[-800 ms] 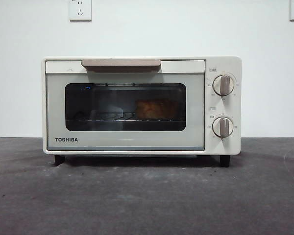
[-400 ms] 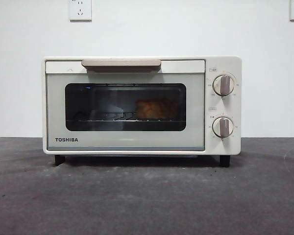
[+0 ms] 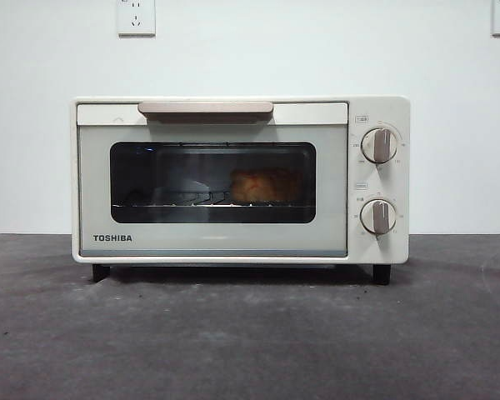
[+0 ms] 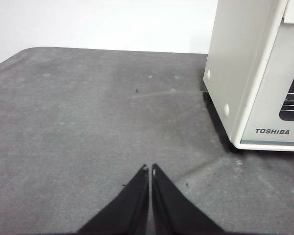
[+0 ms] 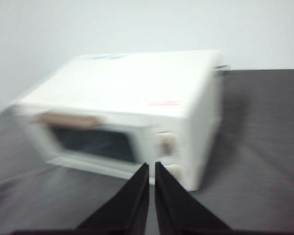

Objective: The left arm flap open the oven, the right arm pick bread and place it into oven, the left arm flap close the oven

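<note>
The cream-white TOSHIBA oven (image 3: 240, 179) stands on the dark table with its door shut and its beige bar handle (image 3: 205, 107) at the top. The golden bread (image 3: 264, 186) lies inside on the wire rack, seen through the glass window, right of the middle. Neither arm shows in the front view. My left gripper (image 4: 150, 169) is shut and empty, low over the table beside the oven's side wall (image 4: 255, 73). My right gripper (image 5: 151, 165) is shut and empty, above and in front of the oven (image 5: 132, 112); that view is blurred.
The dark grey table (image 3: 250, 333) stretches in front of the oven. A white wall with two sockets (image 3: 136, 17) stands behind. The oven's two round knobs (image 3: 379, 145) are on its right panel.
The oven, its shut door and the bread inside stand almost as before. The blur in the right wrist view shows the right arm moving.
</note>
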You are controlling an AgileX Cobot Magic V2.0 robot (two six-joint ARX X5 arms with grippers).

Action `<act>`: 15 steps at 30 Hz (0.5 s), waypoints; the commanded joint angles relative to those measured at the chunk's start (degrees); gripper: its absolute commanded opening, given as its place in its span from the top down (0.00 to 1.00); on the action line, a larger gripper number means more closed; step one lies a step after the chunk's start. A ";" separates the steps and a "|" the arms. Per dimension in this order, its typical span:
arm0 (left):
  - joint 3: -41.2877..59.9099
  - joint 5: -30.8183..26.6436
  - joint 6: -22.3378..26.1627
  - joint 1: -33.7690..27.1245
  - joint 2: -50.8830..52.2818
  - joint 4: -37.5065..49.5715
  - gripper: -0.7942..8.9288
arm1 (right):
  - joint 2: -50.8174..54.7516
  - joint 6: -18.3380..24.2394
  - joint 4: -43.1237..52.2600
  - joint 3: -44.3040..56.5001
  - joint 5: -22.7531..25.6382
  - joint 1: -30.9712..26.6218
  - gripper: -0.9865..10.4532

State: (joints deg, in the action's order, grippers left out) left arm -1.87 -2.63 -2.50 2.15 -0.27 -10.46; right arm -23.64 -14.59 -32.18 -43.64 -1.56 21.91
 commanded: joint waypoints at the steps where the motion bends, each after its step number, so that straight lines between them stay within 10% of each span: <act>1: 1.18 -0.22 0.28 0.00 0.09 -0.26 0.90 | 3.80 4.44 8.50 10.21 0.09 -7.65 0.90; 10: 1.18 -0.22 0.28 0.00 0.09 -0.26 0.90 | 16.37 10.75 32.24 39.34 0.04 -20.90 0.90; 15: 1.18 -0.22 0.28 0.00 0.09 -0.26 0.90 | 20.26 12.07 27.89 43.04 0.33 -21.07 0.90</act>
State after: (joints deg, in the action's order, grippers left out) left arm -1.87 -2.68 -2.48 2.15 -0.27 -10.44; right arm -3.90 -3.86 -3.77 -0.91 -1.39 0.80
